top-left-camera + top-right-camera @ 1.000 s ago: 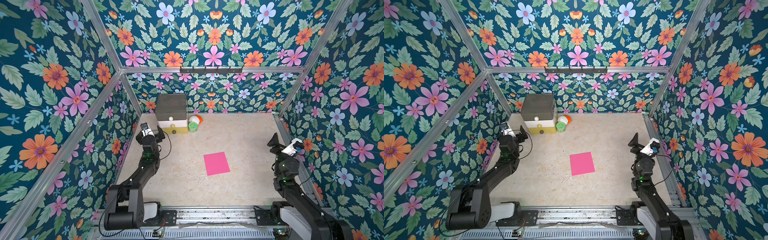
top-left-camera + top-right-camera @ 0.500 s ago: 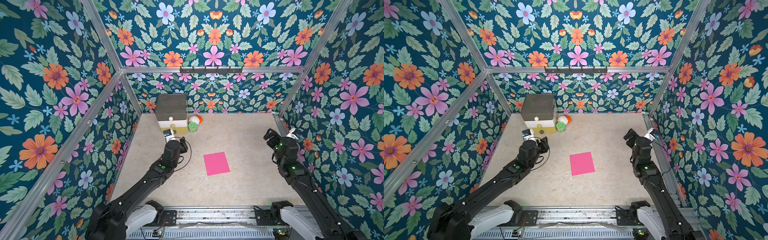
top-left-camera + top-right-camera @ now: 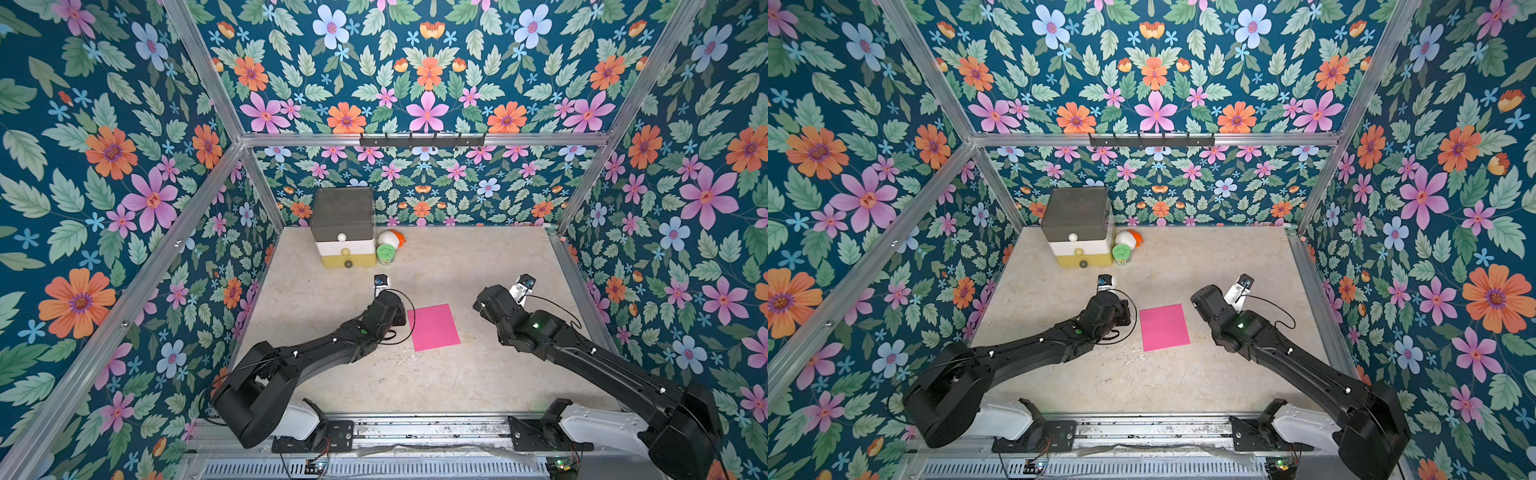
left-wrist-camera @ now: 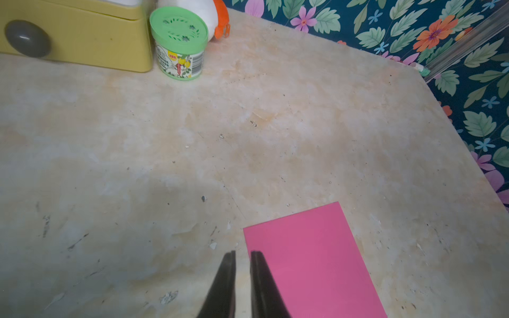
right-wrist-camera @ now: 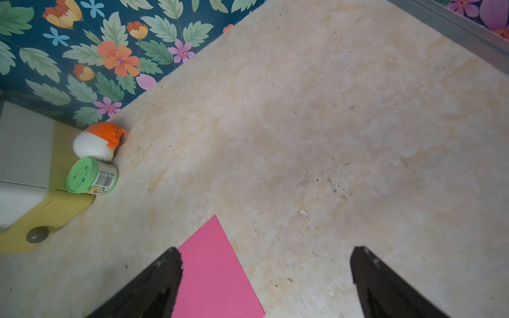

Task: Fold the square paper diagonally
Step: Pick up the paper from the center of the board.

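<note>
While both of my arms reach over the table (image 3: 478, 270), I count one square pink paper (image 3: 433, 327), lying flat and unfolded near the middle, between my two grippers. My left gripper (image 4: 242, 254) is nearly closed, with only a thin slit between its fingers, and grips nothing; it sits at the paper's left edge, though I cannot tell whether it touches. My right gripper (image 5: 267, 252) is spread wide and empty, near the paper's right side.

At the back left stands one stack of drawers (image 3: 343, 226), three tiers in grey, white and yellow, each with one knob. Beside it are one green-lidded tub (image 3: 385, 253) and one white and orange toy (image 3: 390, 238).

The table is beige, mottled and scuffed, with small specks. Dark blue floral walls (image 3: 428, 62) in aluminium framing enclose it, and one black hook rail (image 3: 422, 140) crosses the back.
</note>
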Controlling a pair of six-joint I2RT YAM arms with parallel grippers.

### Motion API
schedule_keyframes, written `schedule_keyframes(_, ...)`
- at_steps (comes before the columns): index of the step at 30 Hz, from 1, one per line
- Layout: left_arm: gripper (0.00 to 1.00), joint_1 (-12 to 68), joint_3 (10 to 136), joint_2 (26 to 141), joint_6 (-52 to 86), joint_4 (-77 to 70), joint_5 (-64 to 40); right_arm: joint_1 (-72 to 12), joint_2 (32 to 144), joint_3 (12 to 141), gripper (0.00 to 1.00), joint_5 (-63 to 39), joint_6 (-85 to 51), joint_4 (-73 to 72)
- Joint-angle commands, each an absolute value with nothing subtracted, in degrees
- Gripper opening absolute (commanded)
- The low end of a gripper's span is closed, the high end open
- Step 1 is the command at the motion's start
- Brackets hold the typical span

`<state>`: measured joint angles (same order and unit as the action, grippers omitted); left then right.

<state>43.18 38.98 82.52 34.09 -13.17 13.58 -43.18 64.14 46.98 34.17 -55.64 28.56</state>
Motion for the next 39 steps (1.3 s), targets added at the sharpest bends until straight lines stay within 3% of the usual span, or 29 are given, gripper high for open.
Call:
schedule_keyframes(1, 0.14, 43.08, 40.08, 84.9, 34.53, -17.56, 9.2, -43.46, 63.02, 43.88, 0.85, 25.16, -55.81, 21.05)
schedule_keyframes(8, 0.21, 43.07, 41.26, 92.9, 36.97, -23.53, 0.58, -44.38, 67.26, 38.21, 0.84, 13.88, -59.23, 17.49)
schedule_keyframes(15, 0.21, 43.12, 41.08, 97.15, 39.92, -27.57, -4.23, -45.56, 67.35, 34.06, 0.89, 9.4, -60.99, 11.42)
schedule_keyframes(39, 0.23, 43.42, 38.07, 99.62, 41.93, -29.13, -9.23, -45.53, 79.53, 28.83, 0.87, 3.34, -66.83, -5.1)
